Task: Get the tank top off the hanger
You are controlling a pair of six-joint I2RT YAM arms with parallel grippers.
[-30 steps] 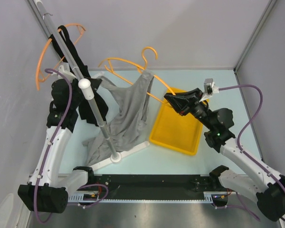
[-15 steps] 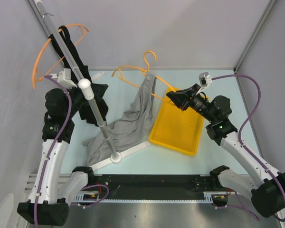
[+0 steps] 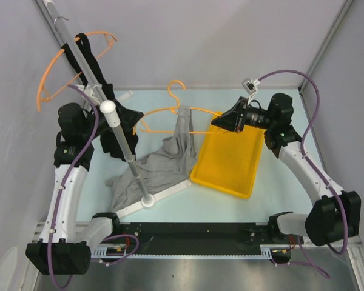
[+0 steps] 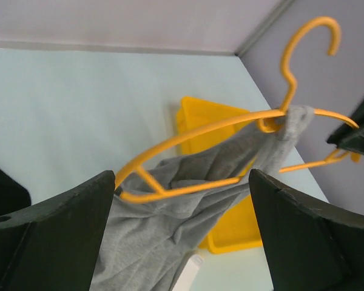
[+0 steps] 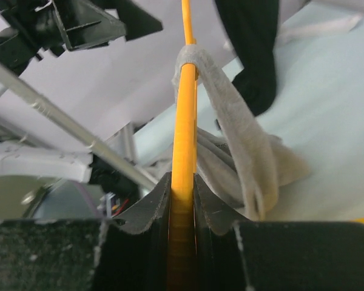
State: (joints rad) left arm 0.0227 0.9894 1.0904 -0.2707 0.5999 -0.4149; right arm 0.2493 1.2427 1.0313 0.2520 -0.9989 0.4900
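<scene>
An orange hanger (image 3: 159, 113) is held level above the table, with my right gripper (image 3: 221, 121) shut on its right end (image 5: 183, 121). The grey tank top (image 3: 161, 163) hangs from it by one strap (image 5: 191, 57) near the hook and trails down onto the table. My left gripper (image 3: 133, 116) is open at the hanger's left end, holding nothing. In the left wrist view the hanger (image 4: 200, 130) and tank top (image 4: 170, 230) lie beyond the wide-apart fingers (image 4: 48, 242).
A yellow tray (image 3: 227, 160) lies right of the tank top. A white-capped pole (image 3: 124, 145) rises from a stand foot (image 3: 148, 202) beside the cloth. The slanted rail (image 3: 79, 51) carries another orange hanger (image 3: 48, 85) with a black garment (image 3: 97, 66).
My left gripper has opened and let go of the tank top. My right gripper has swung the hanger down, turning it level, and the cloth now hangs by one strap.
</scene>
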